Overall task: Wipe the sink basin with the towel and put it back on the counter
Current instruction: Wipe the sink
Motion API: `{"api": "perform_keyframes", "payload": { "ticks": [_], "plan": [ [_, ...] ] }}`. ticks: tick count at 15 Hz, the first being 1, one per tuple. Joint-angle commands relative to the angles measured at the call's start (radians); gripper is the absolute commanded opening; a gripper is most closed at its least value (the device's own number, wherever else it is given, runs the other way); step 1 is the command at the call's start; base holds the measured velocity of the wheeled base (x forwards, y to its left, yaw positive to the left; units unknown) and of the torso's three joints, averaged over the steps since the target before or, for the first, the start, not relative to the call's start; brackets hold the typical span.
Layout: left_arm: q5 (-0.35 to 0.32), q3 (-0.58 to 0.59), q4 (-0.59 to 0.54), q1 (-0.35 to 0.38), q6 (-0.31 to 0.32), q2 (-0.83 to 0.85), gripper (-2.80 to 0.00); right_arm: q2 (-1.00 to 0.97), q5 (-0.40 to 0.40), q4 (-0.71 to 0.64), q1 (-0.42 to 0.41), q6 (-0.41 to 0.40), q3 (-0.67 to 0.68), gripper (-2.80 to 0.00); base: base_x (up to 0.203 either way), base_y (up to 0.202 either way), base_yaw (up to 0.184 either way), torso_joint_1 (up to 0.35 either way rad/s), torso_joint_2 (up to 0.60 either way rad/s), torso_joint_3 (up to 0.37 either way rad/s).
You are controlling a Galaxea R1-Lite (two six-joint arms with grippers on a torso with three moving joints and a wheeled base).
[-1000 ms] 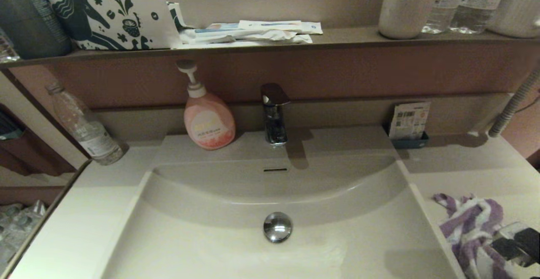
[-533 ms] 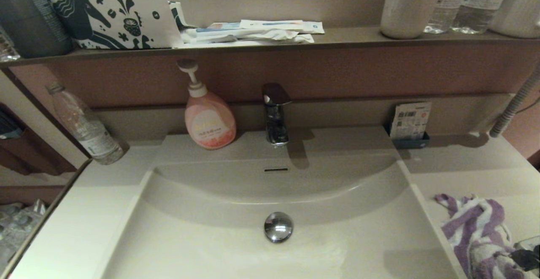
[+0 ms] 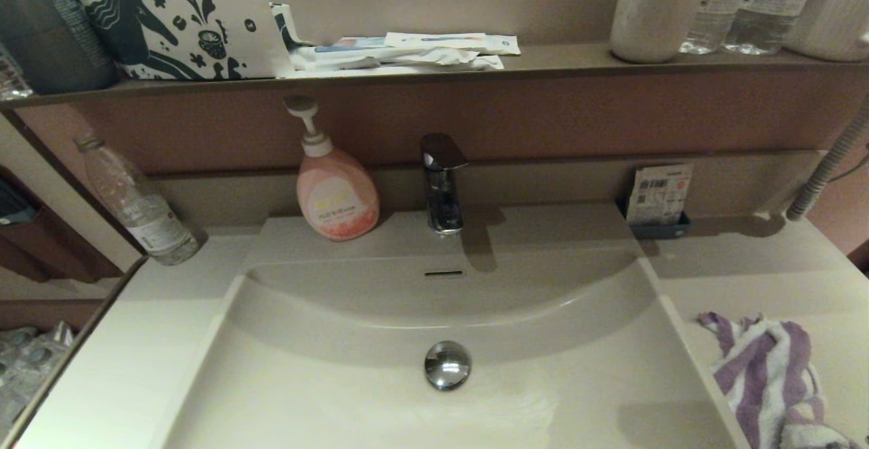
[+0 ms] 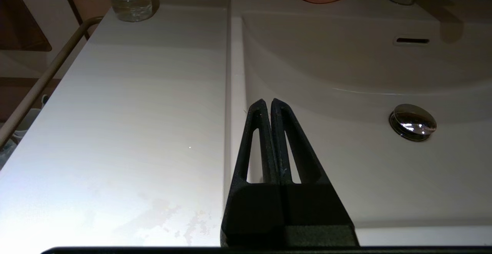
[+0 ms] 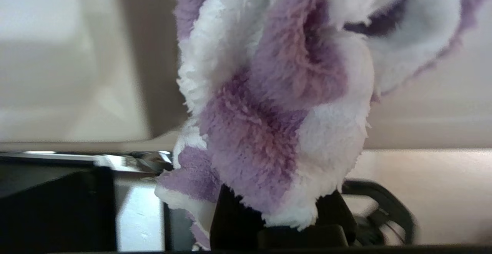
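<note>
Purple-and-white striped fluffy towel (image 3: 767, 374) bunched on the off-white counter (image 3: 760, 279), just right of the wide beige sink basin (image 3: 380, 401) with its round chrome drain stopper (image 3: 447, 365). Right pincer (image 5: 276, 211) partly buried under the towel's pile in the right wrist view, out of sight from the head; closed on the towel. Left pincer (image 4: 267, 106) parked low over the basin's left rim, black fingers pressed together, holding nothing. Pink soap pump bottle (image 3: 335, 191) beside the chrome faucet (image 3: 442, 184).
</note>
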State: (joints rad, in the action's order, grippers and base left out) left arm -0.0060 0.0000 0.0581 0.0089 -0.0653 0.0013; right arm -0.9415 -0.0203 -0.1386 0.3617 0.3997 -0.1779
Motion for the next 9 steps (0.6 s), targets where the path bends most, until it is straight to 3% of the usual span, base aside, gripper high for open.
{"api": "perform_keyframes", "payload": {
  "ticks": [1, 7, 9],
  "plan": [
    [0.0, 0.0, 0.002, 0.0, -0.001, 0.0, -2.8, -0.009, 0.012, 0.057, 0.0, 0.005, 0.034, -2.8, 0.0, 0.0, 0.0, 0.0, 0.0, 0.0],
    [0.0, 0.0, 0.0, 0.0, -0.001, 0.0, -2.8, -0.268, -0.054, 0.206, 0.0, -0.085, 0.032, -2.8, 0.0, 0.0, 0.0, 0.0, 0.0, 0.0],
    [0.0, 0.0, 0.001, 0.0, -0.001, 0.0, -2.8, -0.325, -0.125, 0.217, -0.001, -0.153, 0.031, -2.8, 0.0, 0.0, 0.0, 0.0, 0.0, 0.0]
  ]
}}
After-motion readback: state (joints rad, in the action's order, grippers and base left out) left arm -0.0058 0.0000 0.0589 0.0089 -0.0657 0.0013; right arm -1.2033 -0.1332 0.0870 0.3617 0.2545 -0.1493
